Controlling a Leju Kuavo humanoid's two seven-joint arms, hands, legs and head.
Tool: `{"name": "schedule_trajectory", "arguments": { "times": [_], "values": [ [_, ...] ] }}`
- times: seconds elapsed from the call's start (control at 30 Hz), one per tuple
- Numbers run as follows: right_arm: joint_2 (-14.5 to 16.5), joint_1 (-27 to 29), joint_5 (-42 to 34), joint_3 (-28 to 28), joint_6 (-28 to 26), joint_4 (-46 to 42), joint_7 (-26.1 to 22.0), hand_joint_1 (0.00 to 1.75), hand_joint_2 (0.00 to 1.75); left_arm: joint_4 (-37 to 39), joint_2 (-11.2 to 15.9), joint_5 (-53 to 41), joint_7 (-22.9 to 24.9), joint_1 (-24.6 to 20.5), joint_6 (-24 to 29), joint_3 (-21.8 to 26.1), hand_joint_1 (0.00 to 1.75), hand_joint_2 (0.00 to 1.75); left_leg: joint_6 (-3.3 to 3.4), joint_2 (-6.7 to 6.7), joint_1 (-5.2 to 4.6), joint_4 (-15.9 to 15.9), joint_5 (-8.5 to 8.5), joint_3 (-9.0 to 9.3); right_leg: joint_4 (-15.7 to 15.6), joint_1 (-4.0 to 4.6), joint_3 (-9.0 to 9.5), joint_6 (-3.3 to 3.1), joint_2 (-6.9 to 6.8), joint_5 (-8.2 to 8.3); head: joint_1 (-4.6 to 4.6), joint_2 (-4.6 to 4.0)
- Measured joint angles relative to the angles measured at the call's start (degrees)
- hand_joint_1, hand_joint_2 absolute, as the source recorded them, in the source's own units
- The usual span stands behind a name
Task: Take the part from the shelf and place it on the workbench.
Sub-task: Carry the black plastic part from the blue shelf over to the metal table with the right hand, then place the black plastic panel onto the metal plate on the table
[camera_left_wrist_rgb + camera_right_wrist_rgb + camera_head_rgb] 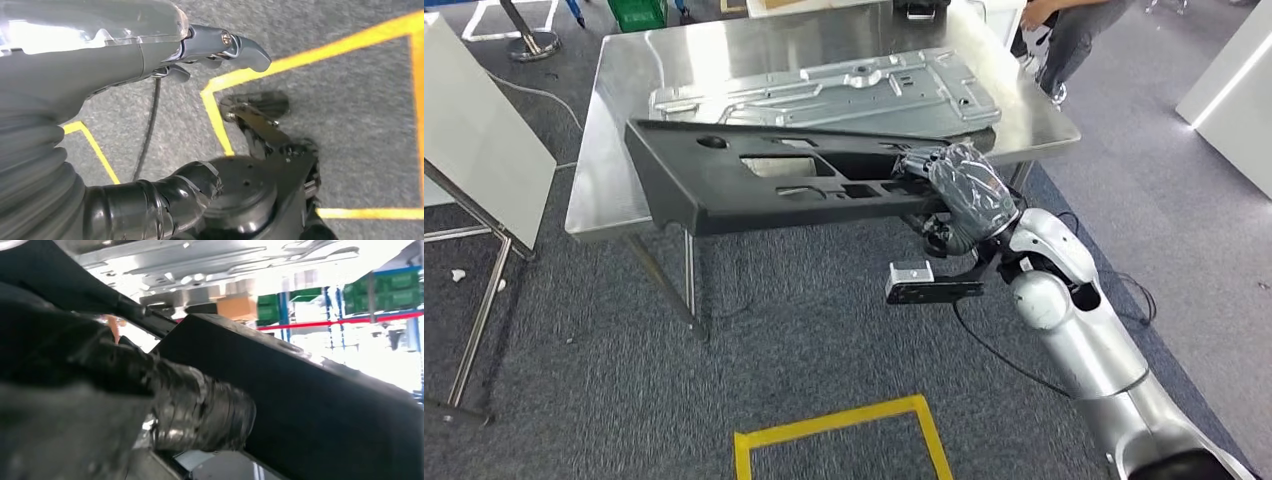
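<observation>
Already off the shelf, the black part (754,180) is gripped at one end by the right hand (959,190), tilted over the surface (624,110) edge; setting down remains. Left hand (150,45) hangs with nothing in it, fingers loosely apart.

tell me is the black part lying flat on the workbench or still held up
Held up and tilted. The right hand grips one end of the black part; its near edge overhangs the workbench, above the floor. Whether it touches anywhere: cannot tell.

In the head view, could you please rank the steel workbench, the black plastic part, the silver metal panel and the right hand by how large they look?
1. Steel workbench.
2. Black plastic part.
3. Silver metal panel.
4. Right hand, gripping the part's right end.
</observation>
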Motion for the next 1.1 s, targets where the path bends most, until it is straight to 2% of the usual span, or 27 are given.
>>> {"name": "schedule_trajectory", "arguments": {
  "times": [0.03, 0.1, 0.13, 0.17, 0.2, 0.23, 0.3, 0.33, 0.37, 0.47, 0.5, 0.57, 0.63, 0.67, 0.7, 0.73, 0.8, 0.83, 0.87, 0.93, 1.0, 1.03, 1.07, 1.1],
  "values": [
    [-0.02, -0.21, 0.04, 0.01, 0.04, 0.11, 0.01, 1.75, 0.00, 0.00, -0.01, -0.03, 0.00, -0.05, -0.04, 0.00, 0.00, 1.75, -0.08, -0.04, 0.04, 3.50, -0.45, -2.22, -0.17, 0.02, 0.52, -0.35, 0.09, -0.32, 0.01, 0.00],
    [-0.03, -0.62, 0.30, 0.08, 0.20, 0.55, 0.09, 1.75, 0.00, 0.00, -0.03, -0.32, -0.04, -0.11, -0.12, 0.01, 0.00, 1.75, -0.22, -0.07, 0.00, 10.41, -3.22, -7.39, -0.24, 0.26, 1.42, -0.85, 0.40, -1.22, 0.00, 0.00],
    [-0.03, -0.82, 0.51, 0.17, 0.30, 0.95, 0.19, 1.75, 0.00, 0.00, -0.03, -0.58, -0.11, -0.13, -0.13, 0.04, 0.00, 1.75, -0.23, -0.08, -0.04, 12.13, -4.77, -9.35, -0.24, 0.45, 1.96, -0.95, 0.59, -1.72, 0.00, 0.00],
    [-0.03, -1.09, 0.76, 0.29, 0.39, 1.44, 0.33, 1.75, 0.00, 0.00, -0.02, -0.91, -0.20, -0.15, -0.13, 0.08, 0.00, 1.75, -0.10, -0.08, -0.13, 12.28, -5.54, -10.53, -0.24, 0.67, 2.58, -1.02, 0.76, -2.24, 0.00, 0.00],
    [-0.03, -1.48, 1.07, 0.44, 0.47, 2.06, 0.55, 1.75, 0.00, 0.00, -0.01, -1.35, -0.33, -0.20, -0.09, 0.16, 0.00, 1.75, 0.25, -0.10, -0.28, 10.73, -4.94, -10.89, -0.24, 0.91, 3.30, -1.09, 0.91, -2.77, 0.00, 0.00],
    [-0.03, -2.01, 1.42, 0.58, 0.52, 2.75, 0.76, 1.75, 0.00, 0.00, 0.01, -1.80, -0.48, -0.28, -0.03, 0.28, 0.00, 1.75, 0.84, -0.13, -0.56, 7.68, -2.85, -10.51, -0.24, 1.18, 4.06, -1.14, 1.04, -3.32, 0.00, 0.00],
    [-0.08, -3.27, 2.13, 0.87, 0.63, 4.47, 1.14, 1.75, 0.00, -0.01, 0.13, -2.70, -0.76, -0.49, 0.19, 0.66, 0.00, 1.75, 2.56, -0.50, -1.55, 0.44, 3.25, -9.00, -0.27, 1.49, 5.25, -1.10, 1.30, -4.39, 0.05, 0.00],
    [-0.13, -3.92, 2.47, 1.03, 0.69, 5.35, 1.24, 1.75, 0.00, -0.01, 0.21, -3.02, -0.91, -0.61, 0.30, 0.86, 0.00, 1.75, 3.23, -0.90, -2.02, -2.03, 5.09, -8.37, -0.30, 1.57, 5.65, -0.89, 1.47, -4.91, 0.07, 0.00],
    [-0.18, -4.42, 2.80, 1.20, 0.74, 6.17, 1.36, 1.75, 0.00, 0.00, 0.29, -3.32, -1.07, -0.73, 0.44, 1.04, 0.00, 1.75, 3.69, -1.25, -2.35, -3.52, 5.98, -7.89, -0.25, 1.59, 6.03, -0.65, 1.62, -5.19, 0.07, 0.00],
    [-0.45, -5.92, 4.06, 1.54, 0.70, 8.11, 1.65, 1.75, 0.00, 0.11, 0.25, -4.33, -1.50, -1.32, 1.06, 1.58, 0.00, 1.75, 4.27, -1.44, -2.13, -5.21, 5.96, -5.95, 0.84, 1.72, 6.60, 0.14, 1.69, -5.12, 0.09, 0.00],
    [-0.60, -6.75, 4.56, 1.61, 0.64, 8.88, 1.76, 1.75, 0.00, 0.16, 0.20, -4.69, -1.63, -1.65, 1.33, 1.85, 0.00, 1.75, 4.47, -1.35, -1.93, -5.55, 5.98, -5.22, 2.31, 1.66, 5.93, 0.44, 1.47, -5.30, 0.21, 0.00],
    [-0.78, -8.63, 5.61, 1.89, 0.46, 10.89, 2.02, 1.75, 0.00, 0.34, 0.15, -5.29, -1.81, -2.52, 2.02, 2.68, 0.00, 1.75, 4.60, -1.18, -1.61, -5.89, 5.62, -4.18, 7.86, 1.16, 2.47, 1.23, 0.91, -6.93, 0.41, 0.00],
    [-0.79, -9.98, 6.56, 2.35, 0.34, 13.48, 2.10, 1.75, 0.00, 0.73, 0.10, -5.64, -1.85, -3.61, 2.80, 3.75, 0.00, 1.75, 4.39, -1.16, -1.27, -5.90, 4.82, -3.49, 13.52, 0.39, -2.17, 2.15, 0.64, -9.55, 0.50, 0.00],
    [-0.79, -10.37, 6.99, 2.58, 0.31, 14.72, 2.13, 1.75, 0.00, 0.97, 0.04, -5.69, -1.84, -4.09, 3.14, 4.24, 0.00, 1.75, 4.15, -1.19, -1.02, -5.87, 4.31, -2.98, 14.42, 0.01, -3.67, 2.60, 0.56, -10.18, 0.51, 0.00],
    [-0.79, -10.76, 7.39, 2.80, 0.29, 15.93, 2.15, 1.75, 0.00, 1.20, -0.02, -5.72, -1.83, -4.51, 3.44, 4.71, 0.00, 1.75, 3.86, -1.22, -0.73, -5.82, 3.76, -2.35, 13.58, -0.37, -4.33, 3.03, 0.45, -9.76, 0.52, 0.00],
    [-0.79, -11.22, 7.78, 3.03, 0.27, 17.05, 2.17, 1.75, 0.00, 1.44, -0.07, -5.65, -1.78, -4.88, 3.75, 5.20, 0.00, 1.75, 3.50, -1.25, -0.43, -5.73, 3.12, -1.61, 10.98, -0.75, -4.14, 3.46, 0.29, -8.02, 0.52, 0.00],
    [-0.78, -12.27, 8.45, 3.44, 0.04, 19.08, 2.17, 1.75, 0.00, 1.81, -0.09, -5.35, -1.56, -5.45, 4.22, 6.15, 0.00, 1.75, 2.58, -1.21, -0.06, -5.40, 1.70, -0.42, 3.95, -1.30, -2.71, 4.12, -0.34, -2.36, 0.55, 0.00],
    [-0.75, -12.79, 8.79, 3.70, -0.13, 20.07, 2.17, 1.75, 0.00, 1.93, -0.08, -5.16, -1.44, -5.78, 4.40, 6.65, 0.00, 1.75, 2.05, -1.17, -0.02, -5.29, 1.07, -0.03, 1.60, -1.29, -2.15, 3.96, -0.56, -0.48, 0.63, 0.00],
    [-0.66, -13.19, 9.17, 3.98, -0.31, 20.91, 2.17, 1.75, 0.00, 2.00, -0.06, -5.03, -1.31, -6.08, 4.50, 7.07, 0.00, 1.75, 1.54, -1.11, -0.08, -5.28, 0.58, 0.21, 0.45, -1.19, -1.90, 3.57, -0.64, 0.60, 0.72, 0.00],
    [-0.36, -13.93, 10.02, 4.59, -0.53, 22.22, 2.21, 1.75, 0.00, 2.10, -0.05, -4.90, -1.13, -6.65, 4.56, 7.70, 0.00, 1.75, 0.71, -1.00, -0.14, -5.19, 0.28, 0.67, 0.40, -0.99, -1.50, 2.30, -0.32, 0.26, 0.83, 0.00],
    [0.14, -14.66, 10.93, 5.11, -0.73, 23.21, 2.36, 1.75, 0.00, 2.19, -0.05, -4.89, -0.94, -7.04, 4.45, 8.29, 0.00, 1.75, 0.23, -0.88, 0.03, -2.93, 0.64, 0.00, 0.27, -1.03, -0.59, 1.32, -0.09, -0.04, 0.84, 0.00],
    [0.49, -15.10, 11.33, 5.46, -0.87, 23.68, 2.47, 1.75, 0.00, 2.23, -0.07, -4.90, -0.83, -7.27, 4.35, 8.64, 0.00, 1.75, 0.09, -0.83, 0.12, -0.07, 0.71, -1.59, 0.17, -0.96, -0.03, 0.84, -0.02, -0.33, 0.84, 0.00],
    [0.92, -15.46, 11.74, 5.89, -1.00, 24.14, 2.60, 1.75, 0.00, 2.27, -0.07, -4.91, -0.73, -7.46, 4.19, 8.99, 0.00, 1.75, 0.00, -0.80, 0.15, 3.71, 0.30, -4.02, 0.06, -0.83, 0.49, 0.43, 0.02, -0.74, 0.84, 0.00],
    [1.39, -15.72, 12.10, 6.38, -1.10, 24.63, 2.68, 1.75, 0.00, 2.31, -0.08, -4.94, -0.63, -7.66, 4.07, 9.36, 0.00, 1.75, -0.04, -0.80, 0.10, 7.59, -0.86, -6.86, 0.01, -0.64, 1.02, 0.13, 0.04, -1.24, 0.84, 0.00]
  ]
}}
